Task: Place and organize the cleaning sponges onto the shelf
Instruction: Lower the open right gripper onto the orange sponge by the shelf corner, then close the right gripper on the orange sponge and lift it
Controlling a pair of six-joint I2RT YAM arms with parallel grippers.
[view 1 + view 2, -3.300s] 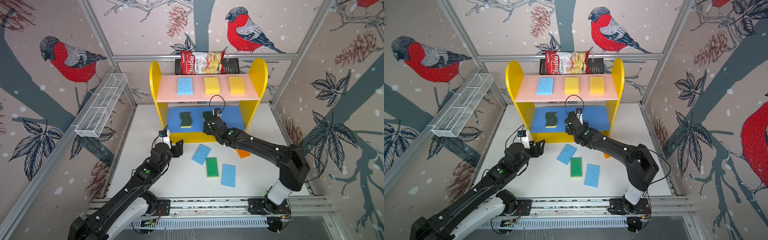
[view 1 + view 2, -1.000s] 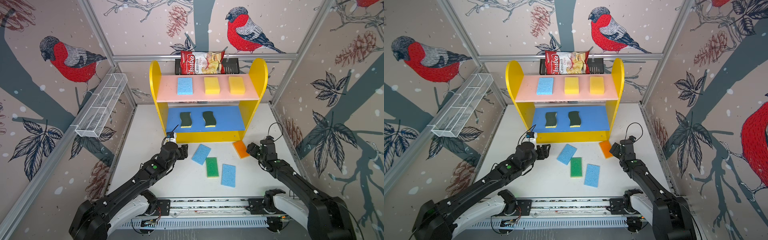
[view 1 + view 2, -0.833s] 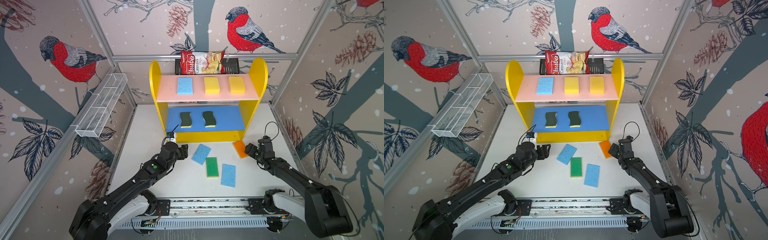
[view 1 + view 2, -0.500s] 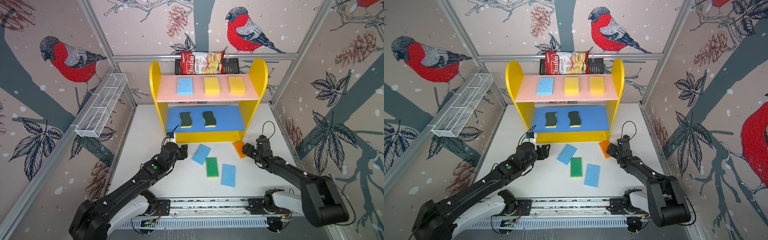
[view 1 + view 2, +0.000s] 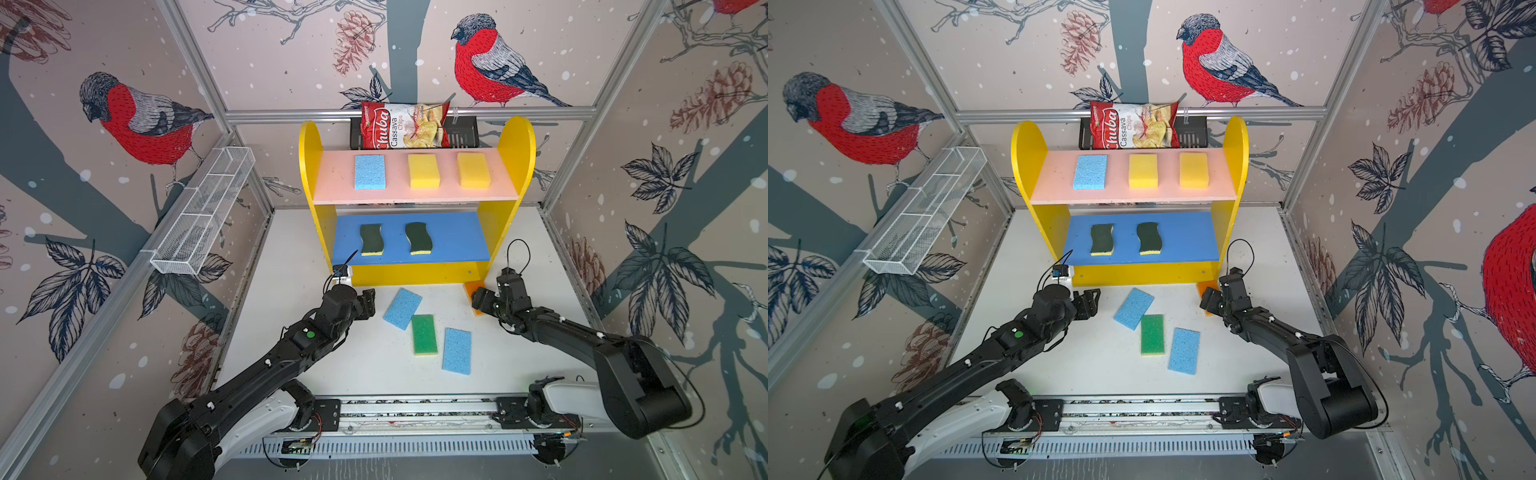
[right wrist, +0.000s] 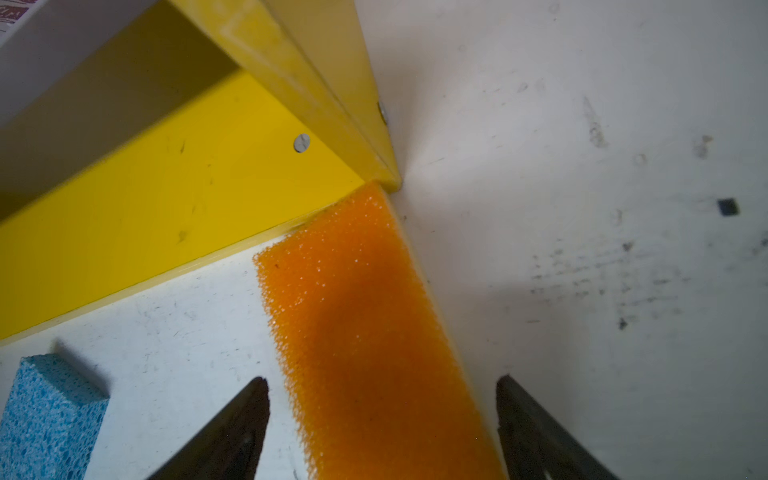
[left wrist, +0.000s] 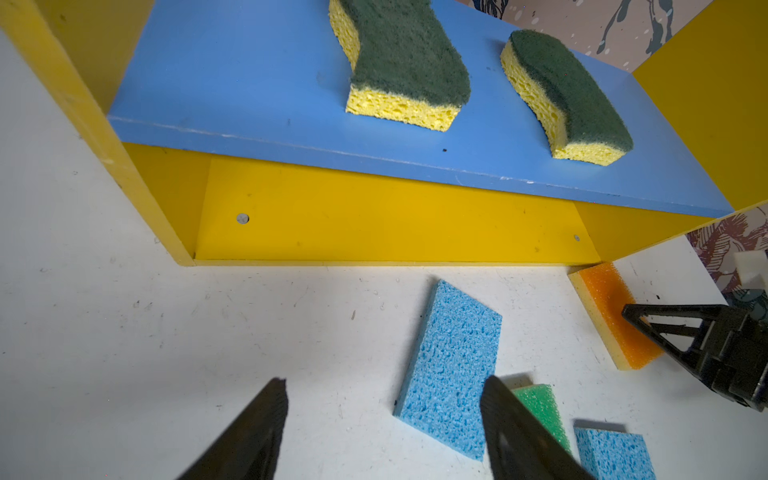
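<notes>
Right gripper: I have the right gripper (image 6: 382, 380) low over the orange sponge (image 6: 353, 291), jaws spread wide with one on each long side. Nothing is pinched yet.
Orange sponge: it lies flat on the table (image 5: 374, 365) with one corner touching the foot of the shelf (image 5: 513, 166). That is why I come at it from the open end.
Its make: a coarse, open-pored orange face over a paler yellow layer. I judge it will squash under a pinch.
Left gripper: the left gripper (image 7: 384, 382) is partly open and empty, hanging just beside the tilted blue sponge (image 7: 453, 365). I take that as the likely next pick.
Loose ones: the green sponge (image 5: 424, 334) and the front blue sponge (image 5: 457, 351) lie flat close by.
Pink board: the top blue sponge (image 5: 369, 172) and two yellow sponges (image 5: 423, 171) sit in a spaced row on the pink board (image 5: 332, 183).
Blue board: two wavy sponges (image 7: 407, 62) sit side by side on the blue board (image 7: 249, 83), dark scouring felt up and yellow foam beneath. The board is bare to their right, and I judge the orange one could go there.
Risk: a shallow pinch may bend the foam against the shelf foot.
</notes>
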